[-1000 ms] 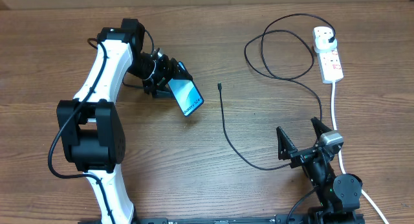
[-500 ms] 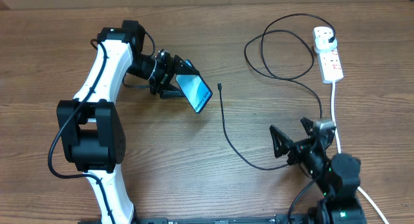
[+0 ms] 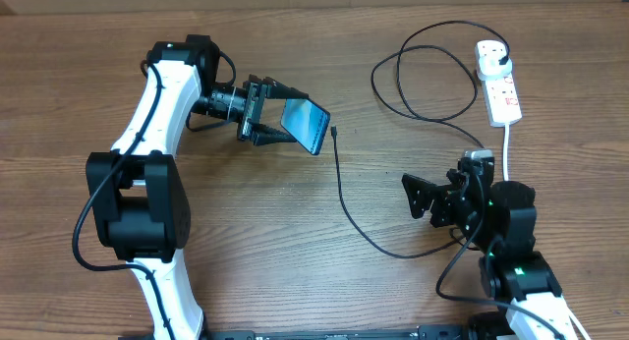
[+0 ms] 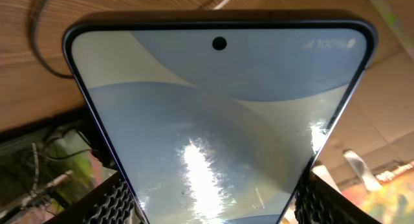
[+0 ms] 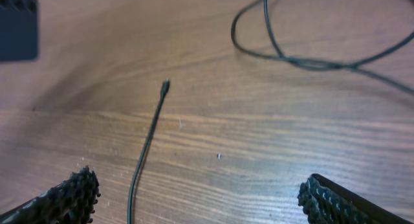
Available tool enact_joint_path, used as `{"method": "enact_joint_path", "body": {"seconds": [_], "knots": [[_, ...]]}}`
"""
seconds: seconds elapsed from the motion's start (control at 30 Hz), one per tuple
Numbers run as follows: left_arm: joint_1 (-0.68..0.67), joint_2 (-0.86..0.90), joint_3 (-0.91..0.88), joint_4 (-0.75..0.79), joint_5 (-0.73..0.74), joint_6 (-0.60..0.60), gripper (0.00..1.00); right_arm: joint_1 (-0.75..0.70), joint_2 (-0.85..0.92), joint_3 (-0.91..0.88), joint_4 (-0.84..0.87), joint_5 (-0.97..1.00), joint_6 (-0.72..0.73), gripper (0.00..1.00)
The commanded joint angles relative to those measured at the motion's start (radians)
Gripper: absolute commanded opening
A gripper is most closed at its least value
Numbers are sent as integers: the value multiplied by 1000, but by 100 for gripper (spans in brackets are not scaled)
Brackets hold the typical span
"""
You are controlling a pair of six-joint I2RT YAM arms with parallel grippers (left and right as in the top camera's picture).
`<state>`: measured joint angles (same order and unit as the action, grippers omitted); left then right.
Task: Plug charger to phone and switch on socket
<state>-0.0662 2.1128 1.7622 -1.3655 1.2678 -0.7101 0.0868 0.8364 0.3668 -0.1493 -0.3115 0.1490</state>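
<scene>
On a brown wooden table (image 3: 295,271), the left gripper (image 3: 293,119) clamps the one phone (image 3: 310,130) beside the one charger's (image 3: 339,188) tip, one socket (image 3: 498,80) far right, right gripper (image 3: 437,191) gaping empty.

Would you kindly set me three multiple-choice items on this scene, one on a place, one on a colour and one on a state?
1. Where is the socket in the overhead view?
A top right; B bottom left; C centre.
2. What colour is the cable?
A white; B black; C red.
3. The left tool is:
A open and empty; B shut on the phone; C shut on the cable.

Answers:
1 A, it lies at the far right, near the top edge.
2 B, it runs as a thin black line.
3 B, the phone sits clamped in it, raised.
</scene>
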Motion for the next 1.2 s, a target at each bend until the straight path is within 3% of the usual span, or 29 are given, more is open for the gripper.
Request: {"method": "enact_joint_path", "body": {"seconds": [0.0,0.13,0.23,0.4,0.53,0.8,1.0,1.17], "knots": [[21,0,31,-4,121,-28,4,6,50,33,5,-39,4,100],[28,0,31,-2,120,-31,4,6,89,33,5,-51,22,100],[31,0,31,16,90,-31,4,6,111,33,63,-80,209,100],[32,0,31,15,-13,-31,4,6,174,47,192,-181,394,100],[32,0,31,16,-142,-60,4,33,274,138,156,-226,404,100],[32,0,31,16,-435,-235,4,194,527,399,71,-233,406,100],[32,0,31,29,-525,-267,4,293,663,417,201,-233,568,85],[31,0,31,28,-541,-267,4,342,715,417,300,-234,643,80]]}}
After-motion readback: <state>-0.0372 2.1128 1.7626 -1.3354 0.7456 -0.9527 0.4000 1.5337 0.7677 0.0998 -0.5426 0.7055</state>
